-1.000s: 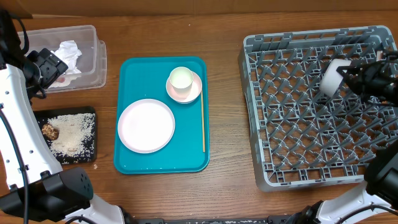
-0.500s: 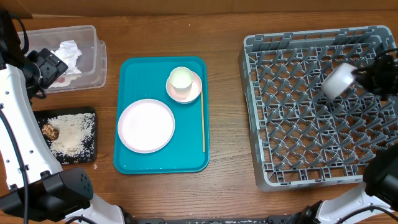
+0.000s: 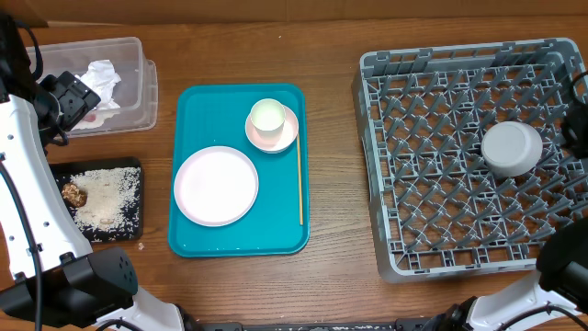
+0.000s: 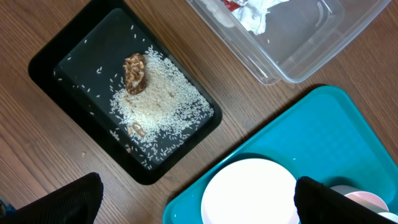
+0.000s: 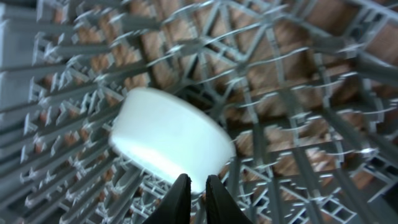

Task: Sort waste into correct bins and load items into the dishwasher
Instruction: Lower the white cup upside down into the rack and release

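Brown wooden tabletop runs under everything I can see. On the right side sits the grey dish rack point(image 3: 432, 230), and the white bowl point(image 3: 512, 148) lies on its pegs in the right half, about midway between the near and far edges, apparently with its base turned up. My right claw point(image 5: 198, 190) hangs above the rack's right edge; its two fingers are pinched almost together with only a sliver between them, and nothing is caught there. The wrist picture is blurred, but the tips are clear of the bowl.

Left of the rack, well apart from it, is the teal tray point(image 3: 197, 106). On it lie the pale pink plate point(image 3: 216, 186) towards the near left, the pink bowl point(image 3: 287, 133) at the far right with the small cup point(image 3: 267, 117) standing in it, and the wooden stick point(image 3: 299, 184) along the right edge.

Further left, the clear tub point(image 3: 138, 74) holds crumpled tissue point(image 3: 103, 78) and a red-and-white wrapper point(image 4: 239, 3). Nearer, the black tray point(image 3: 64, 170) carries the rice crumbs point(image 3: 110, 193) and a brown lump point(image 3: 73, 193). My left claw point(image 4: 196, 186) hovers over this corner, jaws spread wide and empty.
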{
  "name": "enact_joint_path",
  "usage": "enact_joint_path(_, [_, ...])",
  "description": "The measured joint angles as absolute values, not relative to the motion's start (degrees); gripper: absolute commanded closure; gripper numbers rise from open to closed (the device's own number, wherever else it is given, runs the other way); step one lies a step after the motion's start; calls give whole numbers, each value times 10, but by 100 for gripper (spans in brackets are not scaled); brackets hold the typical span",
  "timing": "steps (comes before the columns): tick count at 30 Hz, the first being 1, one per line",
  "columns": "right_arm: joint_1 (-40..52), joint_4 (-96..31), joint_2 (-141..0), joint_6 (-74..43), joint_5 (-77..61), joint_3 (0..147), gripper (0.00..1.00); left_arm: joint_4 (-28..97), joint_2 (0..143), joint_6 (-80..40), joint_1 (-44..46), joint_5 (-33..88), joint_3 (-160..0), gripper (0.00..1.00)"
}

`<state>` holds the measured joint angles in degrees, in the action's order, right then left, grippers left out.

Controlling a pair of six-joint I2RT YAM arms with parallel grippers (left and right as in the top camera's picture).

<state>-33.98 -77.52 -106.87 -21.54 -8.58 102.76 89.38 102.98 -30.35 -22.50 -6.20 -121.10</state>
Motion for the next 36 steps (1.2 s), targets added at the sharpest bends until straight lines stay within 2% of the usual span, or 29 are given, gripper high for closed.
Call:
enact_joint_path(3, [-303, -773, -1060, -192, -92, 1028, 80, 894, 1030, -303, -225, -62, -1211, 0])
enact_joint_path(10, [-232, -730, -1055, -180, -87, 965, 79, 894, 1030, -304, -225, -62, -1211, 0])
enact_joint_path(22, [-254, -686, -1058, -201, -37, 917, 79, 894, 1030, -304, -225, -62, -1211, 0])
enact_joint_path(24, [-259, -683, -1058, -203, -34, 917, 82, 894, 1030, -303, -225, -62, -1211, 0])
enact_joint_path(27, [-263, -679, -1058, -208, -28, 917, 96, 894, 1030, -303, -225, -62, -1211, 0])
enact_joint_path(36, [-266, -660, -1058, -217, 28, 917, 96, 894, 1030, -304, -225, -62, -1211, 0])
